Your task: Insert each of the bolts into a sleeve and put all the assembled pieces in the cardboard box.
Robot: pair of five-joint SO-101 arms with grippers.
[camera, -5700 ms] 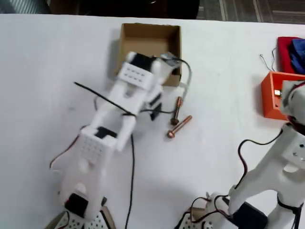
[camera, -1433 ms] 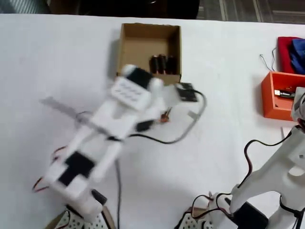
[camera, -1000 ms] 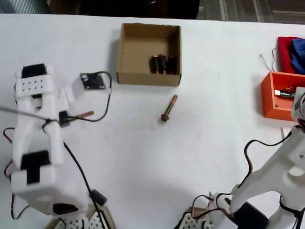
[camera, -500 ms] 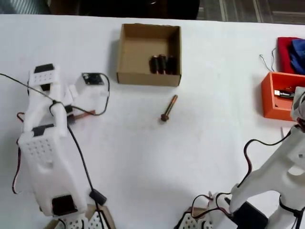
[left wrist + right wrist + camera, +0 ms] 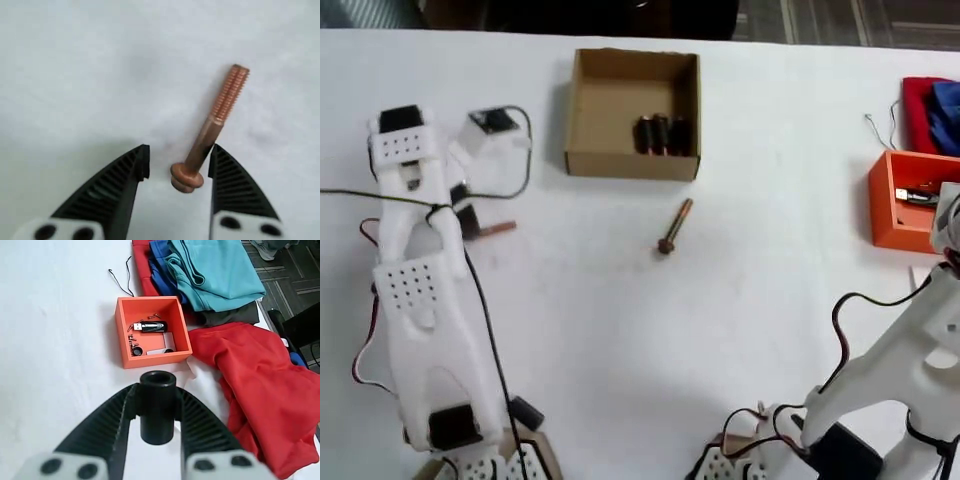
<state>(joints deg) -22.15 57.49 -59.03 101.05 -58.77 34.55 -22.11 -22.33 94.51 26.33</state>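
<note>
A copper bolt [image 5: 210, 127] lies on the white table between the fingers of my left gripper [image 5: 178, 154], which is open; the bolt's head rests near one finger. From above, this bolt [image 5: 500, 228] and the left gripper [image 5: 470, 217] are at the table's left side. A second copper bolt [image 5: 674, 227] lies loose below the cardboard box [image 5: 582, 110], which holds three dark assembled pieces [image 5: 660, 133]. My right gripper [image 5: 157, 391] is shut on an upright black sleeve [image 5: 157, 407], above the table's right edge.
An orange tray [image 5: 885, 205] with a USB stick and small parts [image 5: 150, 327] sits at the right edge, beside red, blue and teal cloths [image 5: 235, 340]. The right arm's base [image 5: 880, 390] and cables occupy the front right corner.
The left arm swung from the cardboard box to the table's left side, taking one bolt along. One bolt stayed by the box, three pieces now show inside it. The right arm shifted a little.
</note>
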